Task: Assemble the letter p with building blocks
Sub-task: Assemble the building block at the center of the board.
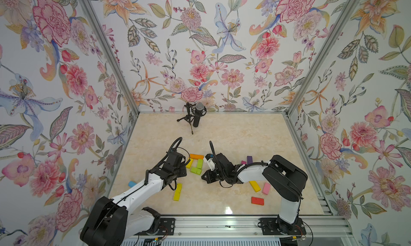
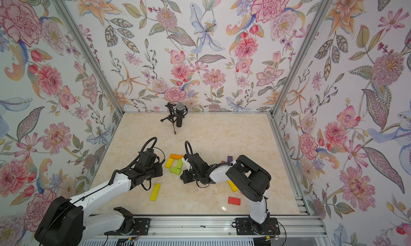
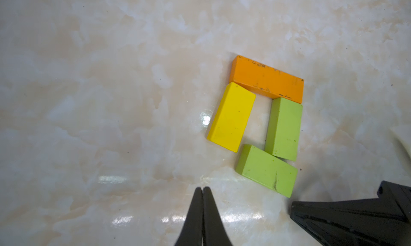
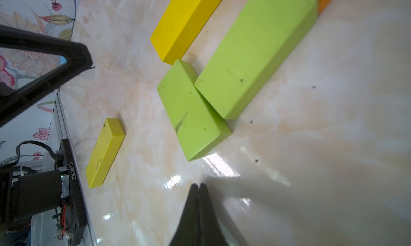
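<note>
Four building blocks form a small open square: an orange block (image 1: 196, 156) (image 3: 266, 79) at the far side, a short yellow block (image 1: 189, 163) (image 3: 231, 117) on the left, a lime green block (image 1: 199, 163) (image 3: 283, 128) on the right and a second green block (image 1: 196, 170) (image 3: 265, 170) lying askew at the near side. My left gripper (image 3: 202, 188) is shut and empty, just short of the square's near left. The right gripper (image 4: 198, 184) is also shut and empty, close to the near green block (image 4: 191, 113). A long yellow bar (image 1: 177, 191) (image 4: 105, 152) lies nearer the front.
Loose blocks lie to the right: a yellow-orange one (image 1: 254, 186), a pink one (image 1: 266, 188), a red one (image 1: 257, 200) and a purple one (image 1: 249, 160). A blue block (image 1: 132, 184) sits by the left wall. A microphone on a tripod (image 1: 196, 115) stands at the back.
</note>
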Robot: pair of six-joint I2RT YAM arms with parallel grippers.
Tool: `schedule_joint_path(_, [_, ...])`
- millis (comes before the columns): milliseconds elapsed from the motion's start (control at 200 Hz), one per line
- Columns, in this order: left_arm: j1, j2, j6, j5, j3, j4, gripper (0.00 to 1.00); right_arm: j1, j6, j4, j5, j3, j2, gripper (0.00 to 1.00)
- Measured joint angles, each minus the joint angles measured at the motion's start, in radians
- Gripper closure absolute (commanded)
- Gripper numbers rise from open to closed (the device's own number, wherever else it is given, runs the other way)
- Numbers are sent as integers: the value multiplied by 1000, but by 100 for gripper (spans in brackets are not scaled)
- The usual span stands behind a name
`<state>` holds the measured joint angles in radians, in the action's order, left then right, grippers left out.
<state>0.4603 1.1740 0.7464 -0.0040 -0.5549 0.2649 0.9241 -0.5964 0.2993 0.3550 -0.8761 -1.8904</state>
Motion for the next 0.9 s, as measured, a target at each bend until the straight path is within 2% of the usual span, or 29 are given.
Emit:
schedule_joint_path(480, [-30,-21,-26,4,32,5,93,18,-3,-63,6,-104,-57,98])
schedule_joint_path(896, [-45,-30,-30,14,43,4,93,12,-3,-71,13,-124,-72,98])
